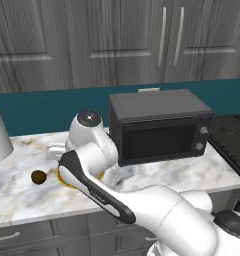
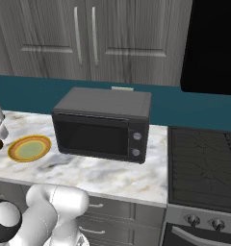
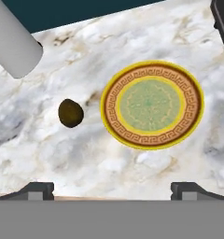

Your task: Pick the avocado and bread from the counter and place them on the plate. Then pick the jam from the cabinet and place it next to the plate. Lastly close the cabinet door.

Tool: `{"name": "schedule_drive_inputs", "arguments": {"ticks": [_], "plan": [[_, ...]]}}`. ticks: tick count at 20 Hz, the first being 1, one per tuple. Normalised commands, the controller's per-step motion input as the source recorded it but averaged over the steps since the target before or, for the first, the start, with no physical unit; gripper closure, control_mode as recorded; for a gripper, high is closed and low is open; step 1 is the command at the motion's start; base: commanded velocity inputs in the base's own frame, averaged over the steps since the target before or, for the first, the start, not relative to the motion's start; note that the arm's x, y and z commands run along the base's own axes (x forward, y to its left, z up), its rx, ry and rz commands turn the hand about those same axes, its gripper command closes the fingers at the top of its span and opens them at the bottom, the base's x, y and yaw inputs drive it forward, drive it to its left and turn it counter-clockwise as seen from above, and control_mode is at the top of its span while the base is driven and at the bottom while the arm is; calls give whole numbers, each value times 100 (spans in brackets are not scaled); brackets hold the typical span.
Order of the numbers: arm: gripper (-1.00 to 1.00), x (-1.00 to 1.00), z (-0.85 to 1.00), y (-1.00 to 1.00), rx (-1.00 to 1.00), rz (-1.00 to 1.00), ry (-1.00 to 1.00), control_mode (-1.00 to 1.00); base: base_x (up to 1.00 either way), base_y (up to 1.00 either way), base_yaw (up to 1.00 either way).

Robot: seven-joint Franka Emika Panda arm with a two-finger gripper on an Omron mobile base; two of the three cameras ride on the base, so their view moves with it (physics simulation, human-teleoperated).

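Fingers (image 3: 112,186) stand wide apart and empty above the marble worktop (image 3: 86,158); ahead and left of them lies the avocado (image 3: 70,113), just beside the bare plate (image 3: 188,126). First pick looks underway: swing left, descend, close

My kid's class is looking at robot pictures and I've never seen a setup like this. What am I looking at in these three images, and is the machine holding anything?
It is a computer-rendered kitchen with a white robot arm on a base that can drive. Two pictures come from cameras on the base, behind the arm to its left and right. The third comes from a camera on the hand, looking down past the end effector, whose two dark fingertips rise at the bottom. They stand wide apart and hold nothing. On the marble counter lie an empty plate with a yellow rim and a small dark avocado beside it, not touching. A black microwave also stands on the counter, under closed grey cabinets.
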Motion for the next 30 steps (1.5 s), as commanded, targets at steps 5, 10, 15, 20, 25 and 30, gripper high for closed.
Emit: {"name": "schedule_drive_inputs", "arguments": {"ticks": [5, 10, 15, 20, 25, 30], "plan": [[-100, 34, -27, 77, 0, -7, 0, -100, 0, 0, 0], [-100, 39, -19, 51, 0, -7, 0, -100, 0, 0, 0], [-100, 46, -12, 8, -7, -7, 0, -100, 0, 0, 0], [-100, 15, -17, 0, -5, 0, 2, -100, 0, 0, 0], [-100, -3, -28, 0, 1, 3, 2, -100, 0, 0, 0], [-100, -10, -49, 0, 2, 9, 1, -100, 0, 0, 0]]}}
